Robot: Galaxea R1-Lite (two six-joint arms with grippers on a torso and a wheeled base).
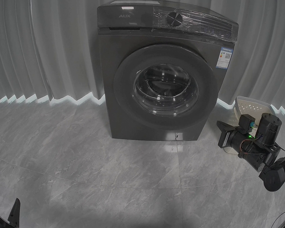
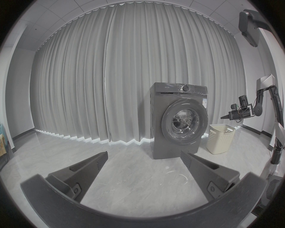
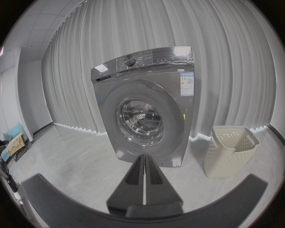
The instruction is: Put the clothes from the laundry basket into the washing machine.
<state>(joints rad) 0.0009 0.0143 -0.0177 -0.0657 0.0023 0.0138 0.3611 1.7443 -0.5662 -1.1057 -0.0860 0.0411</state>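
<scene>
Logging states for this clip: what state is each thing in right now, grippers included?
washing machine: door shut.
laundry basket: upright beside the washing machine, no clothes showing above its rim.
left gripper: open, empty.
right gripper: shut, empty.

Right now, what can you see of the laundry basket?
The laundry basket is cream, plastic-looking and rectangular, tapering downward, with perforated walls and handle slots near the rim. It stands upright on the tiled floor, to the robot's right of the washing machine, a gap between them. Its inside bottom is hidden.
</scene>
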